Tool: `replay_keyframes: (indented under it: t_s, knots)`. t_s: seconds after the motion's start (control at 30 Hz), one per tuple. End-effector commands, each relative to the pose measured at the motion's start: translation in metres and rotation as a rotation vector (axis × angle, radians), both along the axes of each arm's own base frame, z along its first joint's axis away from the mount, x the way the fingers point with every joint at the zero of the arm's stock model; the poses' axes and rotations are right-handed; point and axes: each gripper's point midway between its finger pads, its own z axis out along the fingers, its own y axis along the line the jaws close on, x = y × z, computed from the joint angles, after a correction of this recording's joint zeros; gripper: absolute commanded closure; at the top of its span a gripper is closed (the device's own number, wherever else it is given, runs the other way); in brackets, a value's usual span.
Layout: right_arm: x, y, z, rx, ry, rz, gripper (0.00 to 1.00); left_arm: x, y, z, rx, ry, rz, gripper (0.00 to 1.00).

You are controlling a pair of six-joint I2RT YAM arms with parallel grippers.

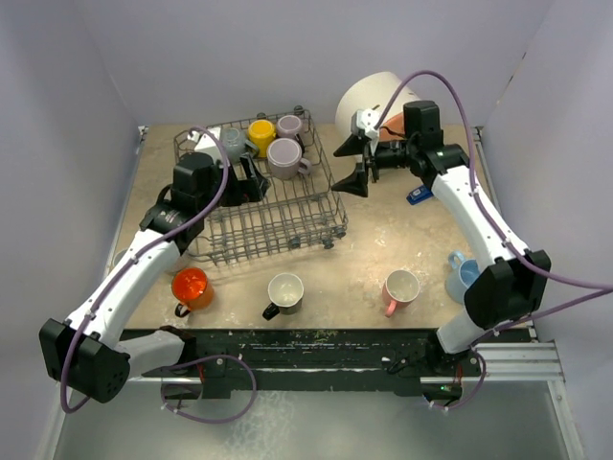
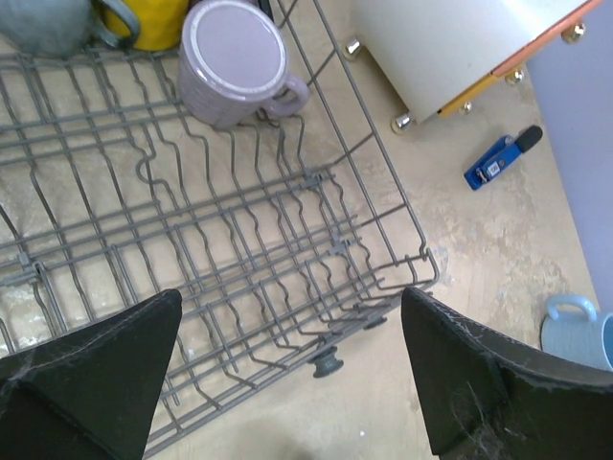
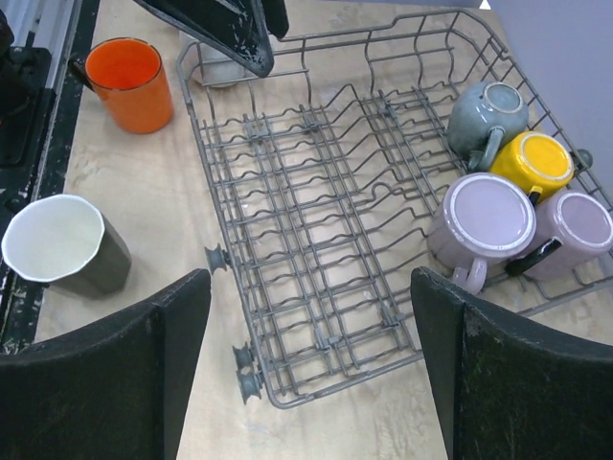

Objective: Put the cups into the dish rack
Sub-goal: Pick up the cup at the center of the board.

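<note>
**Both claws empty at the rack**

Beige tabletop (image 1: 383,240), seen from above: the right claw (image 1: 351,163) hung spread wide and empty, the rack (image 1: 287,230) just beside it. Several cups (image 1: 284,153) stood inside, near the left claw (image 1: 251,179), which was also wide and empty.

Left wrist: a mauve cup (image 2: 235,62) stood ahead.

Right wrist: an orange cup (image 3: 129,84) and a dark cup (image 3: 62,244) waited outside the rack, to the left. Fetching one likely meant clearing the rim and the other claw.

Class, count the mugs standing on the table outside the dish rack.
5, a whitish mug by the rack's near left corner and four along the near edge: orange mug, dark mug, pink mug, then light blue mug at far right. The left arm may hide more.
</note>
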Motion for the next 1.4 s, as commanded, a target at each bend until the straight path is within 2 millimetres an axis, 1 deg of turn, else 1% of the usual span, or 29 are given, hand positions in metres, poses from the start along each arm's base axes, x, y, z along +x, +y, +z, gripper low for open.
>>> replay_keyframes:
  t_s: [0.0,0.13,0.27,0.4,0.5,0.6,0.63,0.7,0.77,0.8,0.87,1.1,1.23,1.37]
  knots:
    - [-0.02,-0.008,0.016,-0.007,-0.091,0.011,0.13,-0.01,-0.007,0.029,-0.02,-0.042,-0.073,0.03]
    - [-0.027,-0.021,0.006,-0.06,-0.091,-0.057,0.13,-0.026,-0.007,0.032,-0.026,-0.025,-0.108,0.03]
    - [-0.047,-0.033,-0.007,-0.103,-0.078,-0.093,0.13,-0.045,-0.007,0.031,-0.073,-0.016,-0.128,0.07]
    - [-0.06,-0.044,-0.004,-0.113,-0.08,-0.148,0.12,-0.06,-0.013,0.034,-0.185,0.026,-0.128,0.1]
    - [-0.064,-0.055,-0.005,-0.106,-0.058,-0.196,0.1,-0.067,-0.019,0.033,-0.242,0.051,-0.14,0.13]
    - [-0.066,-0.061,-0.007,-0.096,-0.066,-0.217,0.09,-0.072,-0.025,0.03,-0.278,0.094,-0.162,0.17]
    - [-0.068,-0.062,-0.007,-0.082,-0.063,-0.218,0.09,-0.074,-0.027,0.028,-0.286,0.112,-0.174,0.19]
    - [-0.071,-0.063,-0.01,-0.066,-0.05,-0.219,0.09,-0.077,-0.033,0.025,-0.295,0.143,-0.206,0.25]
    - [-0.074,-0.064,-0.015,-0.062,-0.04,-0.215,0.09,-0.082,-0.04,0.023,-0.293,0.173,-0.254,0.34]
    - [-0.076,-0.064,-0.018,-0.061,-0.034,-0.211,0.09,-0.086,-0.045,0.022,-0.283,0.188,-0.301,0.39]
    - [-0.08,-0.063,-0.022,-0.06,-0.024,-0.2,0.1,-0.091,-0.051,0.021,-0.252,0.212,-0.333,0.4]
    - [-0.081,-0.066,-0.031,-0.063,-0.009,-0.206,0.1,-0.107,-0.062,0.017,-0.077,0.289,-0.352,0.41]
    - [-0.083,-0.072,-0.039,-0.079,0.011,-0.23,0.1,-0.123,-0.08,0.003,0.039,0.363,-0.383,0.42]
    - [-0.084,-0.075,-0.05,-0.085,0.032,-0.248,0.1,-0.148,-0.092,-0.02,0.155,0.46,-0.387,0.49]
